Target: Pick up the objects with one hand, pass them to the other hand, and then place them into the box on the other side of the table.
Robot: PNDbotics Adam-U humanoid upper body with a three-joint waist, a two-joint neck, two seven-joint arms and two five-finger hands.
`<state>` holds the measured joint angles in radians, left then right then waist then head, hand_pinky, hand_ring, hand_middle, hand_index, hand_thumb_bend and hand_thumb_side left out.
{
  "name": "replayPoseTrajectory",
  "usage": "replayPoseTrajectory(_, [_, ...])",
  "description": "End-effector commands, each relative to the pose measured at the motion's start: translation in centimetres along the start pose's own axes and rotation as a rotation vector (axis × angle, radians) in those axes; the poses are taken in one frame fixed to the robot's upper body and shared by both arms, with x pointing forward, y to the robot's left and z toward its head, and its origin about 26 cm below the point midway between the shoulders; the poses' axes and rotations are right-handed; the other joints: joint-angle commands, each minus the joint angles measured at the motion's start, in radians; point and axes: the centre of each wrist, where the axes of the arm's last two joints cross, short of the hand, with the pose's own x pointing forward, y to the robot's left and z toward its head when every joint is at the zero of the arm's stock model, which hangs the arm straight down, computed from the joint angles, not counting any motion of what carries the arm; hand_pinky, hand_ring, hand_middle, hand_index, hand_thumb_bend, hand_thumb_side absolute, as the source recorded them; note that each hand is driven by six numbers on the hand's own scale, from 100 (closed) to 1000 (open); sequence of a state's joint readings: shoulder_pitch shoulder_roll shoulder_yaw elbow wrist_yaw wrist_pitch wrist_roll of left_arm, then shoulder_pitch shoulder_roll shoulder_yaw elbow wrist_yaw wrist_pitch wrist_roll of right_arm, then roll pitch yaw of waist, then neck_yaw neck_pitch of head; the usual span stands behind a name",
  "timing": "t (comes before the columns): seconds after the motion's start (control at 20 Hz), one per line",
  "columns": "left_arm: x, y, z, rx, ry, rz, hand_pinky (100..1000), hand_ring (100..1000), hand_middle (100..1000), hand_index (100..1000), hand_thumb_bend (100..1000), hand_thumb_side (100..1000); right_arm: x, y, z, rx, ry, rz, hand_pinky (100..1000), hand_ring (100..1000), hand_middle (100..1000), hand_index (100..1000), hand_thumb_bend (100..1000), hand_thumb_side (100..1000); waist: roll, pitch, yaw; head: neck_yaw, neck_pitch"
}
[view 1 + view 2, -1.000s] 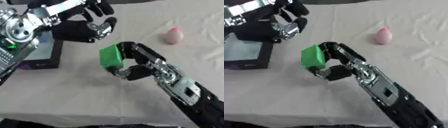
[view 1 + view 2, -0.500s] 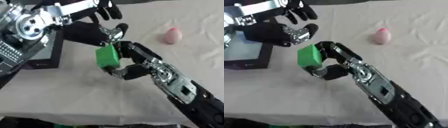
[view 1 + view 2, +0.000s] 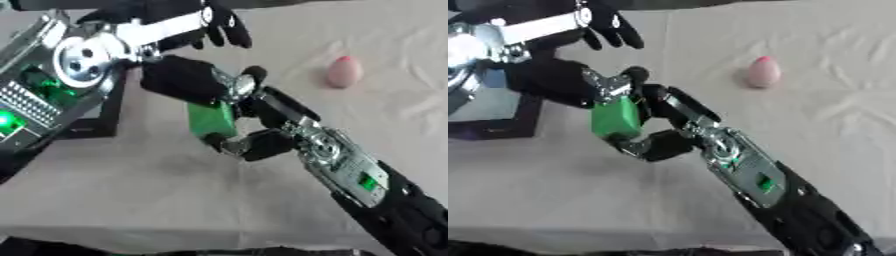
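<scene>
My right hand (image 3: pixel 282 129) reaches in from the lower right and is shut on a green block (image 3: pixel 614 118), which it holds above the cloth with fingers over one side and the thumb under it. From the upper left comes my left hand (image 3: pixel 555 80), its black thumb above the block, not touching it. Its fingers (image 3: pixel 614 29) are spread straight and the thumb (image 3: pixel 630 76) lies near the block's top. A pink egg-shaped object (image 3: pixel 763 72) lies on the cloth at the upper right. At the left stands the black box (image 3: pixel 502 127), partly hidden by my left arm.
A pale cloth (image 3: pixel 149 190) covers the table, and its front edge runs along the bottom of the view. My left arm's silver joint (image 3: pixel 81 60) and green-lit housing (image 3: pixel 17 117) fill the upper left.
My left hand has come down and to the right until its thumb is over the green block, still apart from it. My right hand has kept hold of the block, staying almost in place.
</scene>
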<state>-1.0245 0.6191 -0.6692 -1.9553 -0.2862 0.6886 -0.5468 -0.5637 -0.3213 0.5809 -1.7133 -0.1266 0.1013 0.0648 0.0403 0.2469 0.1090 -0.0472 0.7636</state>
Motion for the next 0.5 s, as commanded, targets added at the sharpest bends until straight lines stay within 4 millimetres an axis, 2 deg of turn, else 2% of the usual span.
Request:
replayPoseTrajectory(0.05, [-0.4, 0.6, 0.0, -0.099, 0.108, 0.024, 821, 841, 790, 835, 239, 656, 1.0, -0.1, -0.4, 0.002, -0.033, 0.020, 604, 593, 546, 590, 100, 100, -0.002, -0.028, -0.001, 0.001, 0.006])
replayPoseTrajectory(0.2, [-0.9, 0.4, -0.7, -0.164, 0.140, 0.024, 844, 856, 804, 851, 249, 674, 1.0, 0.0, -0.4, 0.006, -0.034, 0.021, 604, 597, 546, 589, 100, 100, -0.002, -0.027, -0.002, 0.002, 0.006])
replayPoseTrajectory(0.35, [-1.3, 0.4, -1.2, -0.212, 0.173, 0.018, 842, 858, 802, 853, 250, 644, 1.1, 0.0, -0.5, 0.011, -0.036, 0.024, 601, 599, 545, 589, 100, 100, -0.002, -0.027, -0.003, 0.001, 0.006])
replayPoseTrajectory(0.5, [-1.3, 0.6, -1.4, -0.216, 0.185, 0.011, 841, 858, 801, 853, 268, 672, 1.1, 0.0, -0.5, 0.012, -0.036, 0.024, 598, 599, 552, 588, 100, 100, -0.002, -0.027, -0.004, 0.001, 0.006])
